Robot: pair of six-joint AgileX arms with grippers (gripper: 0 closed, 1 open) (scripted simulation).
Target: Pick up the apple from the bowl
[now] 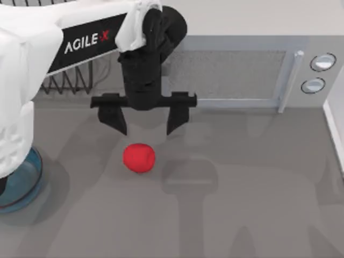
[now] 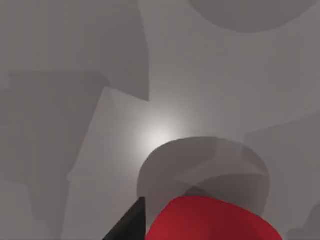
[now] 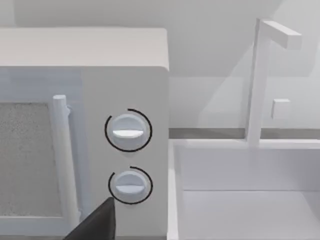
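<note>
The bowl (image 1: pixel 24 185) sits half-hidden under the left arm; the released left hand (image 1: pixel 145 123) hovers by the apple (image 1: pixel 139 157) on open counter (image 1: pixel 242 204).

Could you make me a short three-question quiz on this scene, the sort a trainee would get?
1. True or false: the apple lies in the bowl.
2. The left gripper is: A) shut on the apple, B) open above the table beside the apple, C) inside the bowl.
3. What white appliance with two knobs stands at the back?

Key
1. False: the apple lies on the bare table, and the bowl sits apart at the table's left edge.
2. B.
3. The microwave.
</note>
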